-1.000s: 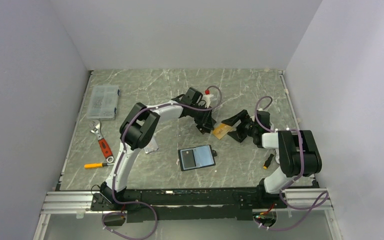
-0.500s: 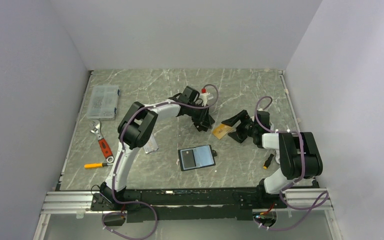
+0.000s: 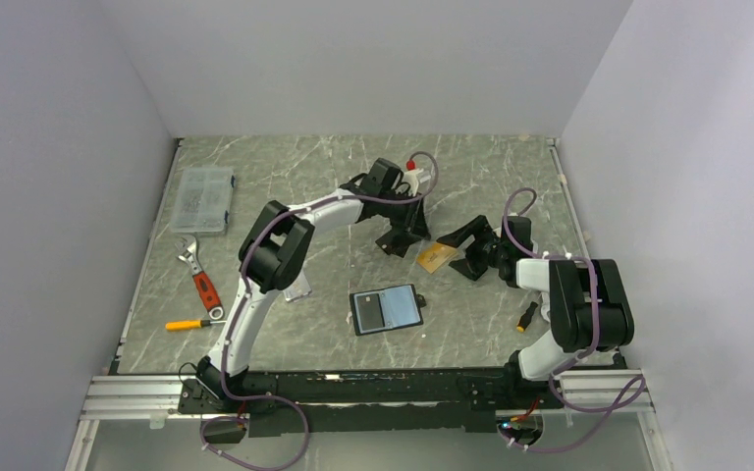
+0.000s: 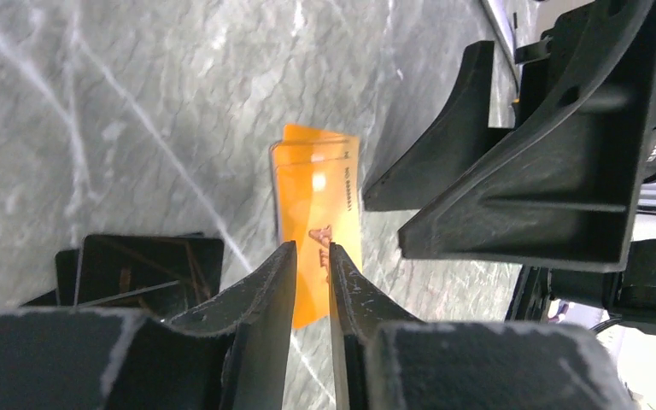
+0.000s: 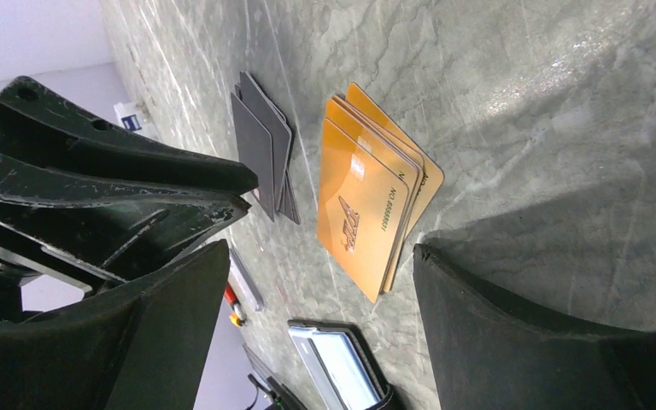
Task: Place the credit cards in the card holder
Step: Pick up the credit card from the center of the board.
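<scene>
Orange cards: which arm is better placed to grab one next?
Right, probably. The right hand is wide open, with its fingers on either side of the orange cards. The left hand hovers by them too, but its jaws are only a slit apart, so it would have to open first.

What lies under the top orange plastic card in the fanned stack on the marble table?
More thin orange cards, edges fanned out, resting on the grey marble table. Their faces and exact count are covered.
</scene>
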`<act>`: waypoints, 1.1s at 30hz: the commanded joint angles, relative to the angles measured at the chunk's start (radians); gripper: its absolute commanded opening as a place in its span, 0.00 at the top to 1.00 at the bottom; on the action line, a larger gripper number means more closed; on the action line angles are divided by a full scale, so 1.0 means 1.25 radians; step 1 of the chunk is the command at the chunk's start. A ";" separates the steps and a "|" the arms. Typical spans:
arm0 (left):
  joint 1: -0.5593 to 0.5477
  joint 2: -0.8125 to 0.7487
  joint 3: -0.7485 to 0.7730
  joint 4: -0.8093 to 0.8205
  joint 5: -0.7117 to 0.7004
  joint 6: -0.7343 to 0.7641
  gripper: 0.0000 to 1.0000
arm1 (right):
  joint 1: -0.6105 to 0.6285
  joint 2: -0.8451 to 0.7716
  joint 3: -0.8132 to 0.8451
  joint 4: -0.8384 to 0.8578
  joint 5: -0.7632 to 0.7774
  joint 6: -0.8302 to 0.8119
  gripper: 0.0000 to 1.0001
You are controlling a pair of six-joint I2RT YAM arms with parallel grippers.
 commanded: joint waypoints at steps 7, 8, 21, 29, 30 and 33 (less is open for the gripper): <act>-0.030 0.060 0.075 -0.041 -0.050 0.002 0.75 | -0.032 0.043 -0.028 -0.130 0.106 -0.053 0.17; -0.030 0.057 0.065 -0.036 -0.056 0.002 0.75 | -0.036 0.039 -0.031 -0.131 0.108 -0.054 0.17; -0.054 0.052 0.045 -0.061 -0.096 0.072 0.75 | -0.047 0.075 -0.079 -0.046 0.059 -0.037 0.17; -0.067 0.067 0.031 -0.068 -0.070 0.062 0.76 | -0.022 0.106 -0.102 0.011 0.049 -0.005 0.17; -0.070 0.066 0.026 -0.067 -0.070 0.062 0.76 | -0.020 0.105 -0.104 0.014 0.050 -0.004 0.17; -0.072 0.052 -0.005 -0.043 -0.066 0.053 0.76 | -0.019 0.105 -0.115 0.025 0.052 0.002 0.18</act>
